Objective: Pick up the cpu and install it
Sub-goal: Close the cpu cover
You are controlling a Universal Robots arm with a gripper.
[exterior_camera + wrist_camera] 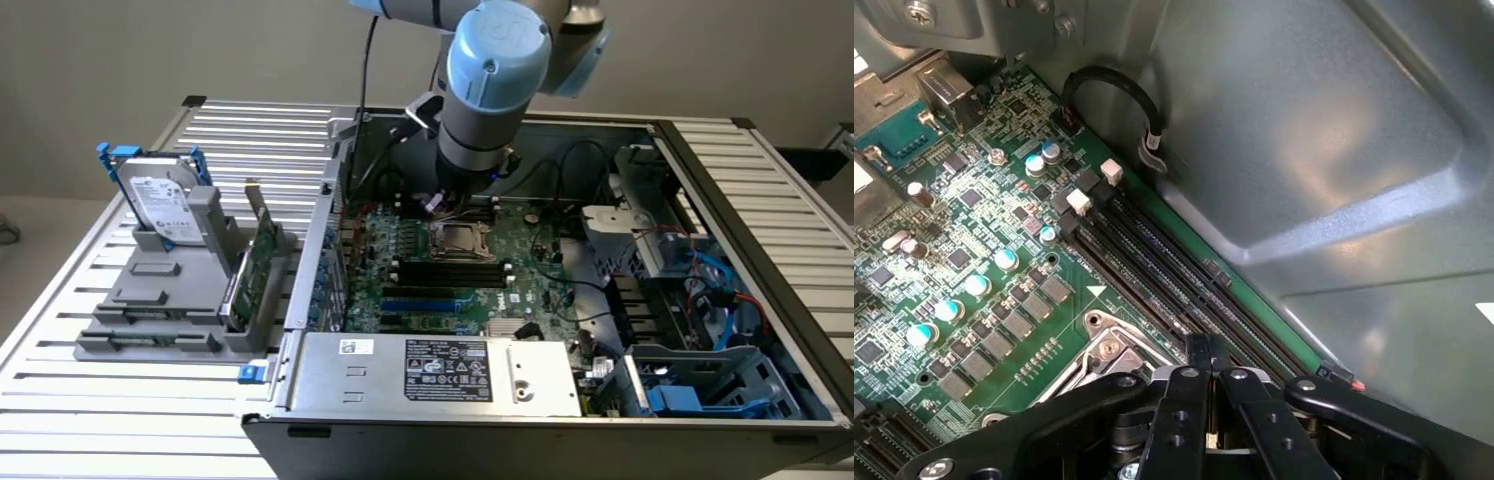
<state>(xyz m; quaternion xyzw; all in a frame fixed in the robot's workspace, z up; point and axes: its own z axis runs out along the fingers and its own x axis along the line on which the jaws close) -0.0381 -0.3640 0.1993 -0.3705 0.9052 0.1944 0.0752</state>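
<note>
**Cpu's place unclear, gripper clenched over the socket**

The cpu cannot be placed with certainty: the fingers of the gripper (1201, 350) are pressed together, and whether the thin chip is pinched between them cannot be told

The clenched gripper hangs just above the metal-framed socket (461, 238), whose frame and lever lie right under the fingertips in the wrist view. In the exterior view the centre of the socket is too small to read

Around the socket spreads the green motherboard (523, 292), dotted with round capacitors. Black memory slots (1164, 270) run alongside the socket, between it and the grey inner wall of the case. A black cable loop (1116, 85) arches off the board's edge against that wall

The blue-grey arm (494, 80) reaches down from the far side into the open computer case (747, 200). At the near edge of the case sits the power supply (441, 370) with its dark label

Well apart, on the exterior view's left, a grey holder (160, 300) stands on the slatted table (80, 420). It carries an upright hard drive (163, 205) with a blue bracket and a green circuit card (251, 270) set on edge, nearer the case
</note>
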